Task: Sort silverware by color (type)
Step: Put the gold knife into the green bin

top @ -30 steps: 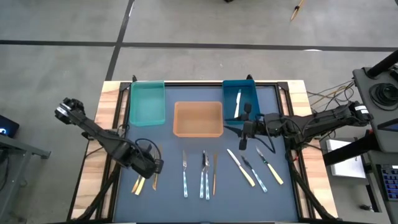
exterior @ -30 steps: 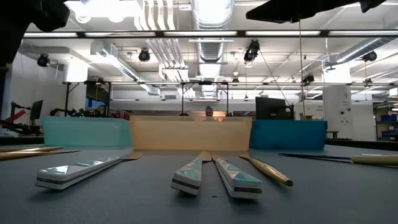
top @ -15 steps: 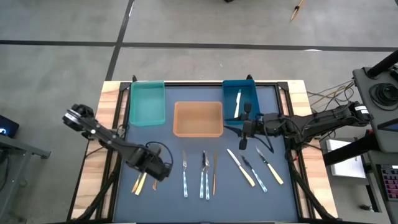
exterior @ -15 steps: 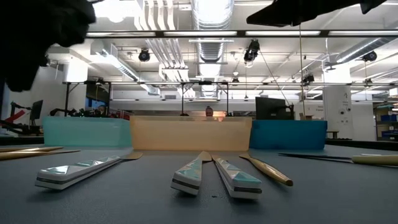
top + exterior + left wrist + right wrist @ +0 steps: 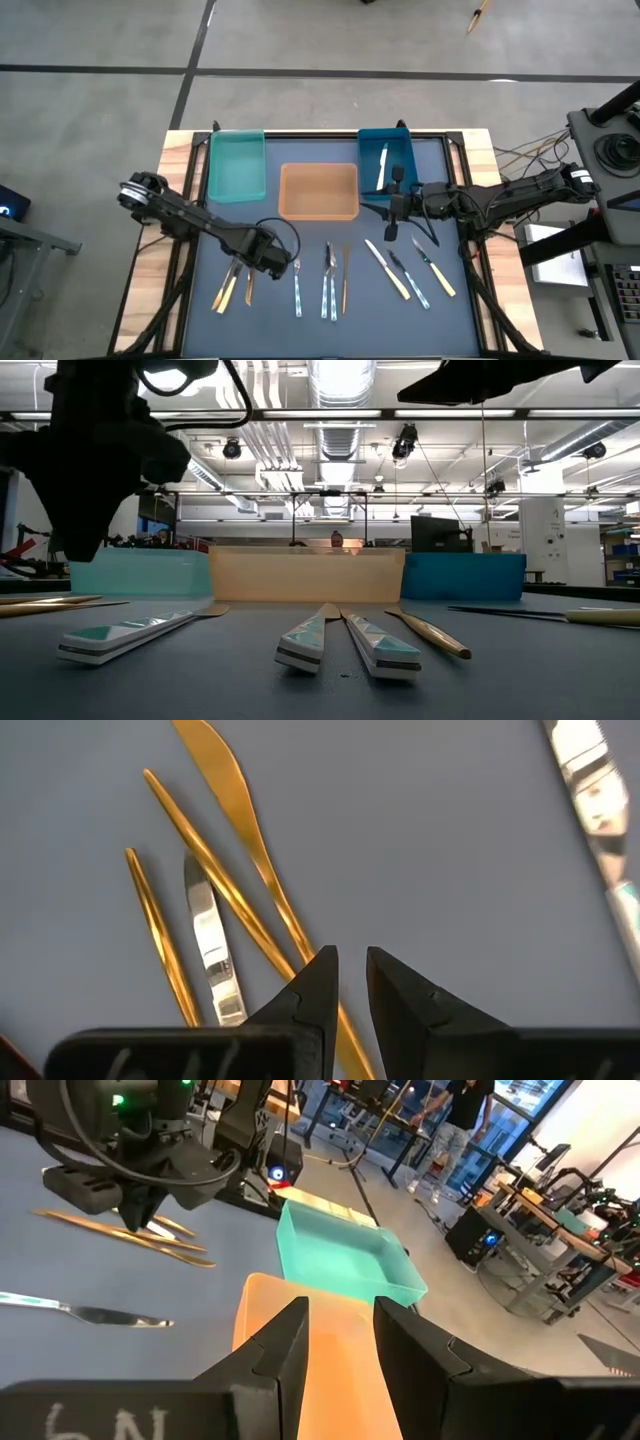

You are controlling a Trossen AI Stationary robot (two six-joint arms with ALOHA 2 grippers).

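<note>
Slim gold-coloured cutlery pieces [image 5: 232, 284] lying in a small cluster on the dark grey desk [image 5: 300, 330], near its left front; one silver blade among them in the left wrist view. Silver cutlery with patterned handles [image 5: 328, 285] laid side by side at the desk's centre front, one more gold piece [image 5: 345, 280] just beside. Cream-handled silver knives [image 5: 388, 270] spread to the right. One silver piece [image 5: 382, 166] inside the blue rectangular bin [image 5: 404, 150]. Orange rectangular bin [image 5: 318, 191] between the blue bin and the teal rectangular bin [image 5: 237, 166], both without cutlery.

Left gripper [image 5: 349, 982] above the gold cluster, fingers [image 5: 316, 982] set to a narrow gap, nothing between. Right gripper [image 5: 391, 218] above the desk just in front of the blue bin, fingers [image 5: 283, 1345] moderately apart, holding nothing.
</note>
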